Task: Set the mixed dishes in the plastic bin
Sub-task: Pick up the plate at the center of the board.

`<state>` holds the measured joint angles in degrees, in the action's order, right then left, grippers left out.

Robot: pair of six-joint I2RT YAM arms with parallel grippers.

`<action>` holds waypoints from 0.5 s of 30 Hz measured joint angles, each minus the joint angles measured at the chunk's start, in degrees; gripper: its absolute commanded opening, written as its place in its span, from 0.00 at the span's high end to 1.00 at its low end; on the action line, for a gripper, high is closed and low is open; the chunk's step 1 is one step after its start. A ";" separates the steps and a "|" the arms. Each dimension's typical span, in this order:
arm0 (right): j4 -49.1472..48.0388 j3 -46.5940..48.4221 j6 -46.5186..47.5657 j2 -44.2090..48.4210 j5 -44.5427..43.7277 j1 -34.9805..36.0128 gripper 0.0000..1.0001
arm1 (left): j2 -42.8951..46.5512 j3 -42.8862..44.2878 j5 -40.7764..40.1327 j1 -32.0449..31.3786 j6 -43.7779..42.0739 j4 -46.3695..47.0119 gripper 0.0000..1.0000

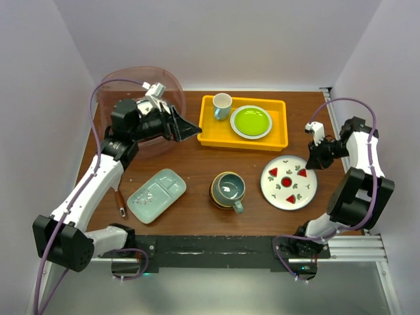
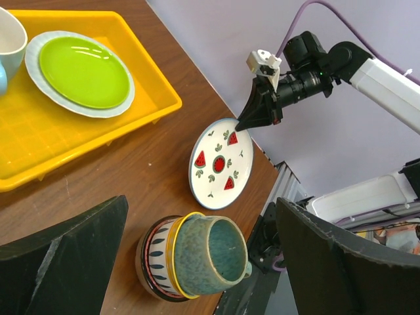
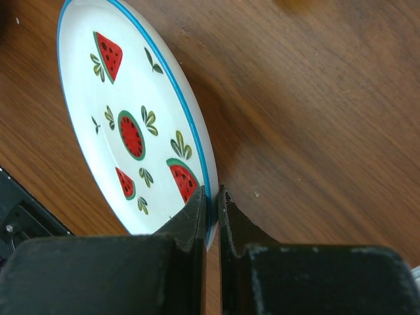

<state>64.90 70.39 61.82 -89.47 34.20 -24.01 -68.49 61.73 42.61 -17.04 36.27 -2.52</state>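
From above, the right claw (image 1: 311,156) is clenched on the far-right rim of the watermelon plate (image 1: 289,182). The rest of the plate spreads out to the claw's left on the brown table (image 1: 197,164). The plastic bin (image 1: 141,85) stands well away, across the table to that claw's left. The left claw (image 1: 190,129) hangs beside the bin, released wide and empty.

From the left wrist, a teal mug (image 2: 210,256) nested in a striped bowl (image 2: 154,259) sits just ahead of that claw, with the plate beyond them.

From the right wrist, the fingers (image 3: 190,223) pinch the thin blue rim, one on each face. The rim has left the wood.

The plate looks like glazed ceramic: stiff, slick and breakable. Held only by its edge, it would likely droop or slip, so a deeper bite seems wise.

The table is smooth and hard. White walls close in on its sides, and a yellow tray (image 1: 243,123) lies between this claw and the bin.
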 measured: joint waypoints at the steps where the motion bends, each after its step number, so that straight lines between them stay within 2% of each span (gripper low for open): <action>1: 0.09 0.11 0.20 0.17 0.02 0.00 1.00 | -0.15 0.02 -0.17 -0.31 -0.15 -0.20 0.00; 15: 0.92 1.46 1.70 3.91 -0.15 2.19 1.00 | -2.84 2.05 -2.75 -4.22 -3.15 -2.99 0.00</action>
<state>65.82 71.85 63.53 -85.56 34.04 -21.82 -71.33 63.79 39.86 -21.26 33.12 -5.52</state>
